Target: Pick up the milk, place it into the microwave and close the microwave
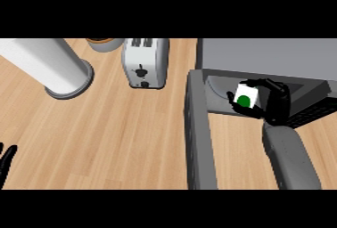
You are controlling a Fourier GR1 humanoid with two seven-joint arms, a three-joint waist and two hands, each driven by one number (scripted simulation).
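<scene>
The milk [246, 95] is a small white carton with a green round mark. My right hand [273, 103] is curled round it, fingers and thumb on either side. Hand and carton sit at the mouth of the grey microwave [263, 55], just over its inner floor. The microwave's door [199, 133] stands swung open, running down the view to the left of my right forearm. My left hand [5, 161] shows only as fingers at the lower left edge, open and at rest.
A silver toaster [145, 62] stands left of the microwave. A white cylinder on a round grey base [56, 67] stands at the upper left, and a brown-rimmed bowl [104, 43] lies behind it. Wooden counter spreads across the left and middle.
</scene>
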